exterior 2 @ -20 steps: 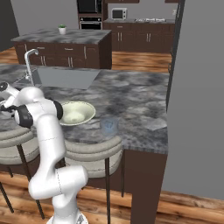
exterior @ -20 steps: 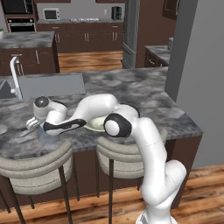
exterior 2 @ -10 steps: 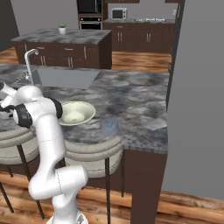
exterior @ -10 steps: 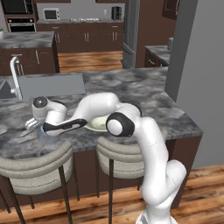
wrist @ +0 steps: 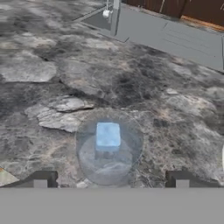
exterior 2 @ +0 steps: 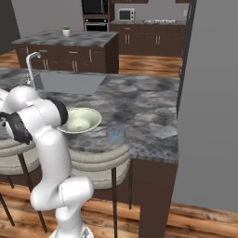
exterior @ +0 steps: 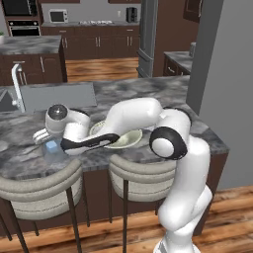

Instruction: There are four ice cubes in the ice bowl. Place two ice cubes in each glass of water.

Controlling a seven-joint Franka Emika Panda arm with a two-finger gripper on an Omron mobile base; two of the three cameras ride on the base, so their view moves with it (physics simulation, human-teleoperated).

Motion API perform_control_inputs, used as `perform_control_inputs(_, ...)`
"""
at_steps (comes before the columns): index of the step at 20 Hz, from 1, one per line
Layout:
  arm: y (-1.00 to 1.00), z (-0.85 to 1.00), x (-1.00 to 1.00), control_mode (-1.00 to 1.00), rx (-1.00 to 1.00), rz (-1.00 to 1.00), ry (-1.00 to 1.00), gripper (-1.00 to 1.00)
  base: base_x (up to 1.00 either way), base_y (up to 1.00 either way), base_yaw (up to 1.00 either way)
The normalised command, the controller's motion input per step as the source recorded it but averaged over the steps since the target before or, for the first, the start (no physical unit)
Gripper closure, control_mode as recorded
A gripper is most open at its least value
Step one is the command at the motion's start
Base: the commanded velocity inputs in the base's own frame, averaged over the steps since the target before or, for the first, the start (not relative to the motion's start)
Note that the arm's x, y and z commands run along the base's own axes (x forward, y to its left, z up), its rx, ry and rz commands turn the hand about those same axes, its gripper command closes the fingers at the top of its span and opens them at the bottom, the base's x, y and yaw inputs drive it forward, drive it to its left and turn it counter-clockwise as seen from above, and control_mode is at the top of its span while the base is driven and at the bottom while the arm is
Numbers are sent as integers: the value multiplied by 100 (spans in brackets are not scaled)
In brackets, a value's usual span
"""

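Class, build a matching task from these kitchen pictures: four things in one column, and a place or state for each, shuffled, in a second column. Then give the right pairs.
Things
1. ice cube
2. ice bowl
3. gripper
4. sink

Places or states
A. set into the counter, by the faucet
B. inside a glass
C. open, above a glass
D. on the counter, behind the arm

Pairs: 1-B, 2-D, 3-C, 4-A

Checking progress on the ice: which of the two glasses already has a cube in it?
The glass under the gripper, left of the ice bowl, holds a blue ice cube. The other glass, right of the bowl, has blue ice in it too.
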Motion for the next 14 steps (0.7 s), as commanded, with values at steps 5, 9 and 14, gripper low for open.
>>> perform_control_inputs(5, -100, 83, -100, -100, 33, 0, 9, -100, 0, 0, 0)
perform_control_inputs(9, -100, 76, -100, -100, 41, 0, 10, -100, 0, 0, 0)
perform_control_inputs(14, -100, 63, -100, -100, 63, 0, 3, -100, 0, 0, 0)
